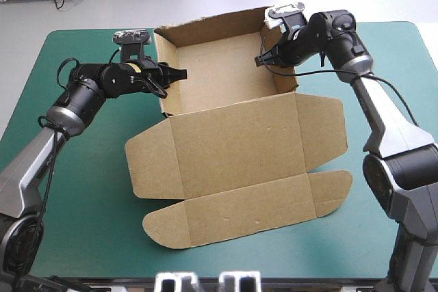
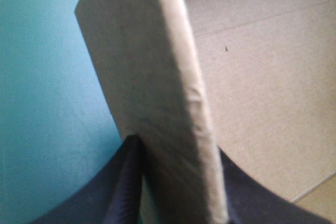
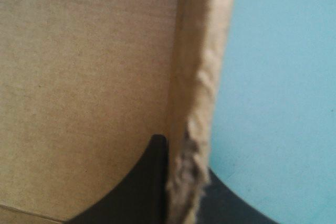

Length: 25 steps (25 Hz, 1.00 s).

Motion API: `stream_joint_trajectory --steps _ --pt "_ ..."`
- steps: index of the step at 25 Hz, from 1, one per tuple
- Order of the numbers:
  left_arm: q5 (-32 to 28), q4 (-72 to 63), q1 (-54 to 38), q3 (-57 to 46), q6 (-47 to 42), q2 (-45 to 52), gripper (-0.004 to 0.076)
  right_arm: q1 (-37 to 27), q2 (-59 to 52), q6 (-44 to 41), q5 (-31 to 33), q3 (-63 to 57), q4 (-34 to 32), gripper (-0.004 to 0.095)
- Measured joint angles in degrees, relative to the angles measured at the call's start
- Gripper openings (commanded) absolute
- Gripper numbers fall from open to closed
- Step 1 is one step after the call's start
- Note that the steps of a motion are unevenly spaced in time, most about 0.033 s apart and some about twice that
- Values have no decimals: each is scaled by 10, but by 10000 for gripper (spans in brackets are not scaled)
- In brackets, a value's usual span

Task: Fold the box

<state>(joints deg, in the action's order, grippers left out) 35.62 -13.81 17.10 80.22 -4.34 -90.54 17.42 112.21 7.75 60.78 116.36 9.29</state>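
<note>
Open brown box [image 1: 239, 141] sits mid-table. Its tray, walls up, is at the far side, and the lid and flaps lie flat toward the near edge. The long axis runs far-to-near, slightly skewed. The left gripper [image 1: 172, 73] pinches the tray's left wall, fingers nearly together on the board, one inside the tray and one outside over the table. The right gripper [image 1: 263, 57] pinches the right wall near its middle in the same way. The teal-green table [image 1: 82, 189] shows on the left, right and near sides of the box.
</note>
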Motion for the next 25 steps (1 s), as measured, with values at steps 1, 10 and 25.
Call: stream_joint_trajectory --steps 1,10,25 --pt "8 7 0 2 -1 -4 22 1 5 -4 8 0 -1 -24" --pt "114 67 21 105 11 -92 -11 4 26 -35 68 0 -20 -24" --pt "303 161 71 272 -22 -256 -11 2 69 -78 105 -1 -57 -24"
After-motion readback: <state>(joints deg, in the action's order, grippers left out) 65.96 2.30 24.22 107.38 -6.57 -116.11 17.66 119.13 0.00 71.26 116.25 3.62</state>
